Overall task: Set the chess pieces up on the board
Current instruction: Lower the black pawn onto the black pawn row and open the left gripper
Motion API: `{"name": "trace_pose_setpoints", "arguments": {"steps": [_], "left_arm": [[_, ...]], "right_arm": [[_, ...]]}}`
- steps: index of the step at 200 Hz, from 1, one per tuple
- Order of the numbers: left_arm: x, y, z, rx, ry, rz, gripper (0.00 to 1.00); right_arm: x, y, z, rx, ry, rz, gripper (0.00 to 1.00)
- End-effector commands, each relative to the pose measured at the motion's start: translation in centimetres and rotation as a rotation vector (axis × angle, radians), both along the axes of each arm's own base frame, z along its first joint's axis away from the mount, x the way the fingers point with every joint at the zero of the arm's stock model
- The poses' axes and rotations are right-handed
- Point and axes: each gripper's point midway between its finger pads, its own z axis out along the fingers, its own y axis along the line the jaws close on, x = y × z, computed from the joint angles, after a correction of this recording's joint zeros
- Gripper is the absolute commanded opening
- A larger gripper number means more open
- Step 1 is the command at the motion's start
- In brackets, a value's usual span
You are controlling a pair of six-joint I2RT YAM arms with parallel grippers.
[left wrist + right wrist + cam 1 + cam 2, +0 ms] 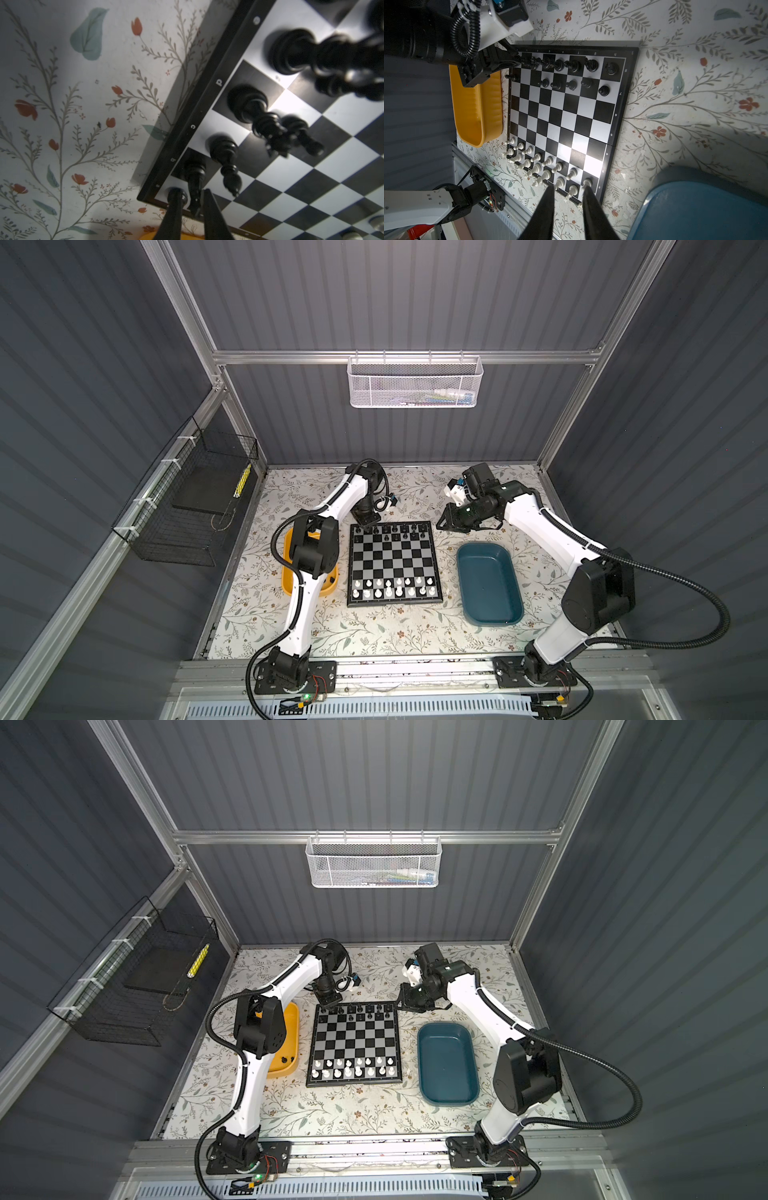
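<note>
left gripper (pixel 191 192) narrowly parted by corner black piece (pixel 185 197), wrist view only; right gripper (pixel 569 187) narrow, empty

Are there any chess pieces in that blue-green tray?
No, in a top view the teal tray shows only its bare floor.

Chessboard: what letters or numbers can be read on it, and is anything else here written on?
"8", "7", "6", "5", "4", "3", "2": along one side rim of the board, right wrist view.
"g", "h": on the rim behind the black pieces.
"d", "c", "b": same rim, left wrist view.
Remaining rim letters: too blurred.
White basket contents: too small to read.
</note>
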Motion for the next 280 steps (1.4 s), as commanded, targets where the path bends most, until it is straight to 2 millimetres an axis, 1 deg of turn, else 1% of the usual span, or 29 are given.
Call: {"name": "trace_pose_setpoints", "arguments": {"steps": [1,91,141,188,246,280], "left_arm": [[-0.7,0.1,-0.5,0.017,0.026,-0.013,0.23],[-0.6,0.3,0.3,0.026,0.006,-0.022,0.28],[-0.3,0.5,1.3,0.033,-0.017,-0.025,0.30],[-0.6,1.0,1.9,0.047,-0.027,-0.028,0.31],[-0.6,0.9,2.6,0.041,-0.039,-0.023,0.33],[-0.7,0.8,3.4,0.028,-0.045,-0.024,0.34]], "right_arm": [[0.0,-0.3,-0.4,-0.008,0.005,-0.001,0.27],[0.0,-0.2,-0.6,-0.008,0.001,0.002,0.28],[0.1,-0.2,-0.7,-0.009,-0.001,0.007,0.28],[0.2,-0.1,-0.7,-0.005,-0.002,0.013,0.28],[0.1,-0.1,-0.6,-0.008,-0.004,0.018,0.28],[0.0,-0.2,-0.6,-0.009,-0.004,0.018,0.28]]}}
